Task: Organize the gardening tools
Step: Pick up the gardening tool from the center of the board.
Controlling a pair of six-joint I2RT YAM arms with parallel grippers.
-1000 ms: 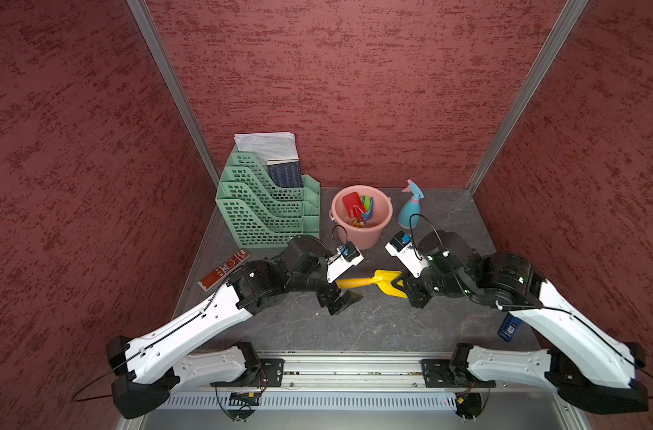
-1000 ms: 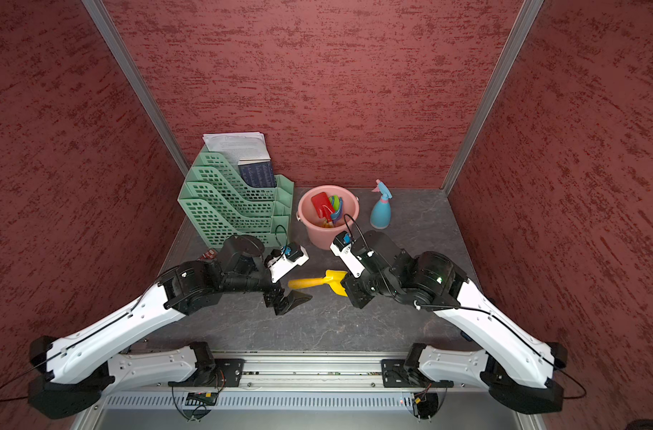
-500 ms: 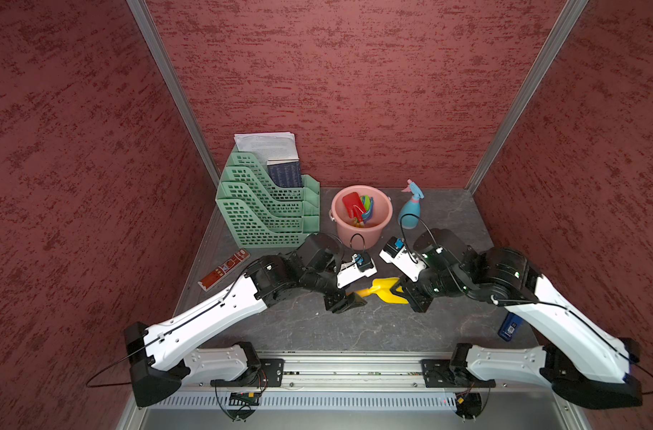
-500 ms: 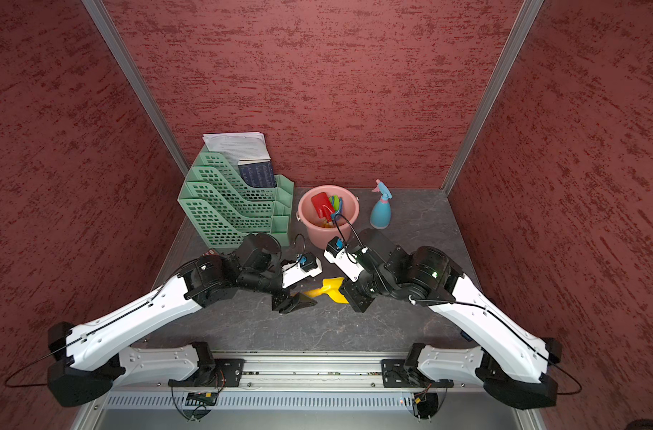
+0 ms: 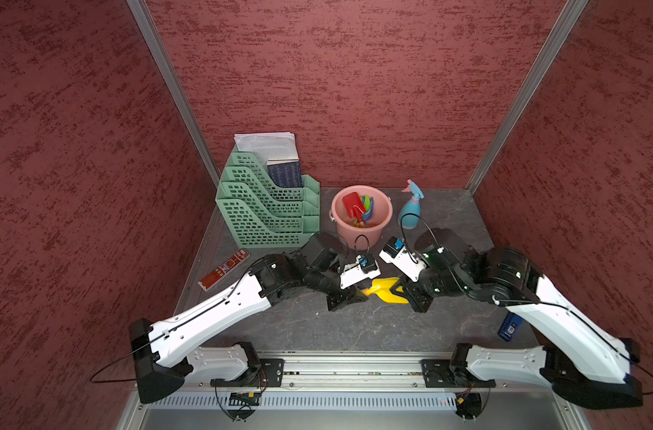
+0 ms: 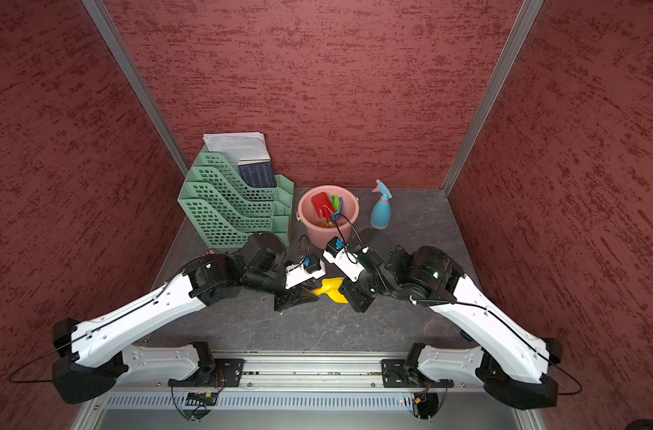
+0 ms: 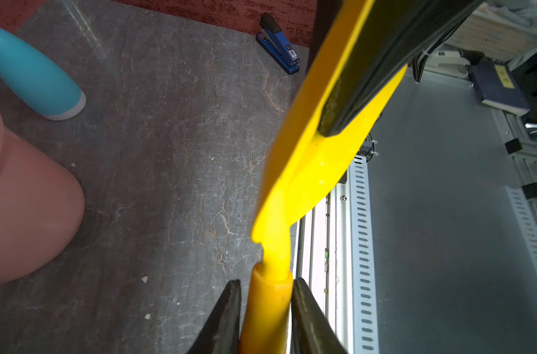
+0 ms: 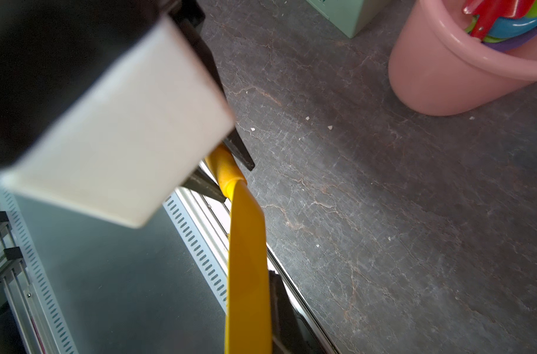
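Locate the yellow scoop (image 5: 385, 289) just below centre in both top views, suspended between the two arms.

1. Left gripper (image 7: 265, 308): check the left wrist view, bottom centre. Both black fingers (image 7: 227, 309) are closed against the sides of the scoop's round handle, so it is gripping the handle.
2. Right gripper (image 5: 408, 296): check the upper right of the left wrist view, where one dark finger lies flat on the blade face. In the right wrist view a second finger sits against the blade at bottom centre. This gripper is clamped on the blade end.
3. The scoop spans the gap, handle toward the left arm and blade toward the right arm. It is held clear of the table (image 5: 354, 327).

Reference items:
- Pink bucket (image 5: 386, 223): above the scoop in the frame, well apart from it. It holds the red spade (image 5: 351, 204) and further coloured tools (image 8: 512, 27).
- Light-blue spray bottle (image 5: 410, 214): upright, just right of the bucket.
- Green file rack (image 5: 261, 219): left of the bucket, holding papers and a dark book.
- Blue stapler (image 7: 279, 46): near the wall, top centre of the left wrist view.
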